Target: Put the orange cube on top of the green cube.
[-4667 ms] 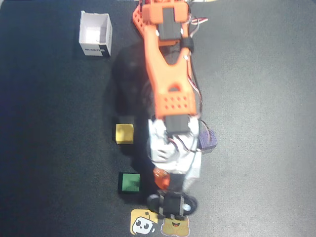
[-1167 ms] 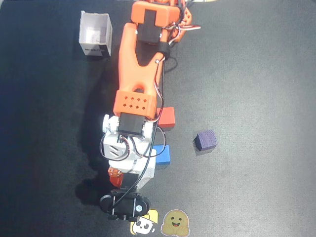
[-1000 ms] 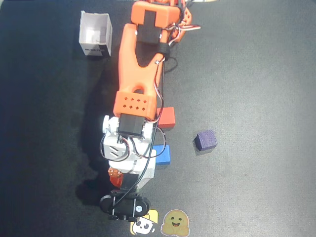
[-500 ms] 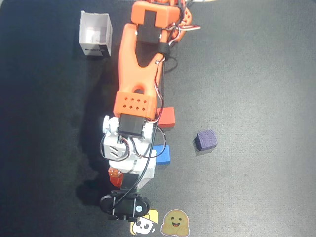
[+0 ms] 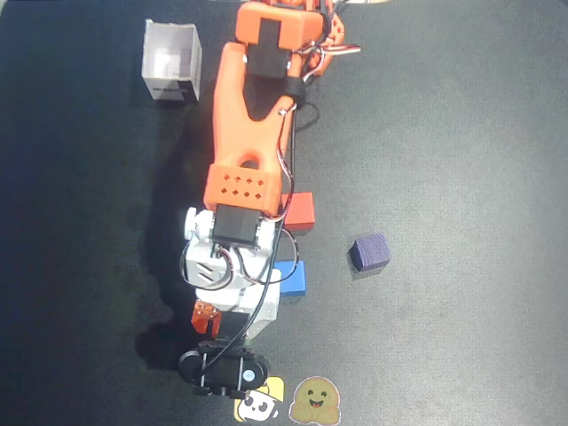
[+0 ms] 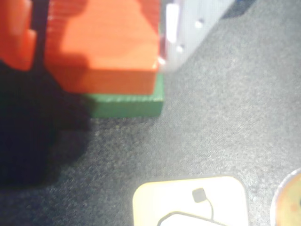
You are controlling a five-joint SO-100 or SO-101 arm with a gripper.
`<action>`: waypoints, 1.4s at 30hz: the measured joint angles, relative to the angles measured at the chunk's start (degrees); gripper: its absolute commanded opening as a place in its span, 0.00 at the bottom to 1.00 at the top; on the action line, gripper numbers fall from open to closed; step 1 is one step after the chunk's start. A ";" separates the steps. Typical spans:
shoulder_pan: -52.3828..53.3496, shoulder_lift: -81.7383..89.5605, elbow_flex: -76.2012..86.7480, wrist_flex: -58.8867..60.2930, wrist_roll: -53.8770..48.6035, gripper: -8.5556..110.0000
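In the wrist view the orange cube rests on top of the green cube, whose front edge shows below it. My gripper straddles the orange cube and is open: a dark gap separates the orange finger from the cube's left face, while the white finger stands close against its right side. In the overhead view the gripper is near the bottom edge, and the arm hides both cubes.
A red cube, a blue cube and a purple cube lie right of the arm. A white open box stands at the top left. Flat stickers lie just below the gripper, one also showing as the sticker.
Since the oldest frame the arm swung left over the green cube's spot. In the last second the arm stayed still and the orange finger shifted slightly outward.
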 measured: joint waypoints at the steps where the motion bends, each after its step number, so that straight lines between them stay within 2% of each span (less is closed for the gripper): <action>1: 0.00 0.00 0.00 0.00 0.09 0.25; 19: -0.53 0.35 0.18 0.00 0.79 0.25; 34: -0.53 12.92 10.72 -1.49 0.26 0.25; 37: -0.53 18.90 16.61 -3.34 -1.14 0.22; 40: -0.97 26.72 25.14 -6.68 -2.20 0.12; 42: -1.58 32.70 31.99 -9.05 -2.37 0.09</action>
